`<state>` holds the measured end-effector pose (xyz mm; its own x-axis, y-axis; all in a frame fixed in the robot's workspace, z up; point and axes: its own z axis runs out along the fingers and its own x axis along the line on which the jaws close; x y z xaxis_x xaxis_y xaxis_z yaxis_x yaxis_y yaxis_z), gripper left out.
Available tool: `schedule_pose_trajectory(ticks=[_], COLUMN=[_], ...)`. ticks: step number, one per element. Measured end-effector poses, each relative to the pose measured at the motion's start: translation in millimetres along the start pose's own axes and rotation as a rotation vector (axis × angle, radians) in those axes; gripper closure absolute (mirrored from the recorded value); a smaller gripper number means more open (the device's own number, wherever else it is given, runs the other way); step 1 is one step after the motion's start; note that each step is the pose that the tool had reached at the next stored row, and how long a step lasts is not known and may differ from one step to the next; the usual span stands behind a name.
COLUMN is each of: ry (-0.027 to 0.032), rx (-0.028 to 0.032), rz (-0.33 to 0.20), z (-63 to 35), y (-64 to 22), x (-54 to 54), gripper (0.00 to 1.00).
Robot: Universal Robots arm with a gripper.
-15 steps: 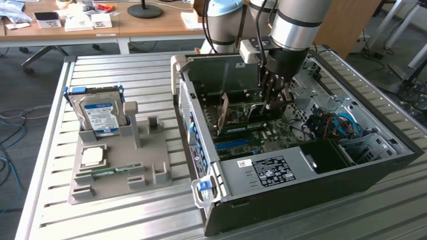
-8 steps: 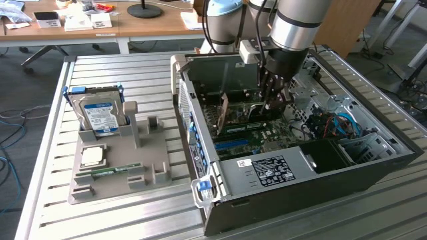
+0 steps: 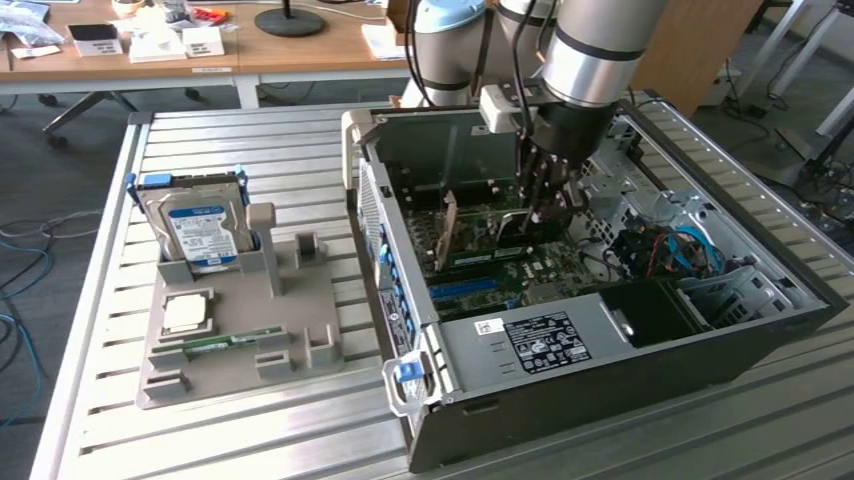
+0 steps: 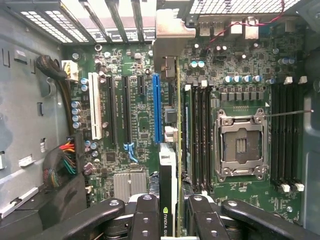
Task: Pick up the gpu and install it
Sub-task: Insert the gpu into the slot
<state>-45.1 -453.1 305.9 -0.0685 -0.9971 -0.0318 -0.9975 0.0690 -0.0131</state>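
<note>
Exterior view. The arm [image 3: 587,50] reaches down into an open computer case [image 3: 747,330] lying on its side on the slatted metal tabletop [image 3: 240,430]. The tool [image 3: 545,205] is low inside the case, over the motherboard [image 3: 534,275] and among upright green boards. What it carries cannot be made out from this side. The labelled power supply [image 3: 541,340] sits at the near end of the case. To the exterior view's left of the case, well apart from it, a grey holder [image 3: 267,340] carries a hard drive [image 3: 200,232] standing upright, a processor chip [image 3: 184,313] lying flat, and a memory stick [image 3: 214,343] just beside the chip.

Wrist view. The tool is closed on the gpu [image 4: 169,170]. The dark fingers [image 4: 147,215] stand on either side of the card, which is seen edge-on. The card runs parallel to the blue slot [image 4: 157,107] and just beside it, on the side toward the memory slots [image 4: 200,135]. The blue slot itself is unoccupied. The card's silver end bracket [image 4: 172,35] reaches the rear wall of the case. Cannot tell whether the card's lower edge is seated in a slot. The open CPU socket [image 4: 240,145] lies beyond the memory slots.
</note>
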Motion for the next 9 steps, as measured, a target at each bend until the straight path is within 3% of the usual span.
schedule_pose_trajectory(ticks=[9], ry=[-0.0002], rx=[0.0001], rz=[0.0], z=[0.3], y=[1.7], x=[6.5], gripper=[0.73])
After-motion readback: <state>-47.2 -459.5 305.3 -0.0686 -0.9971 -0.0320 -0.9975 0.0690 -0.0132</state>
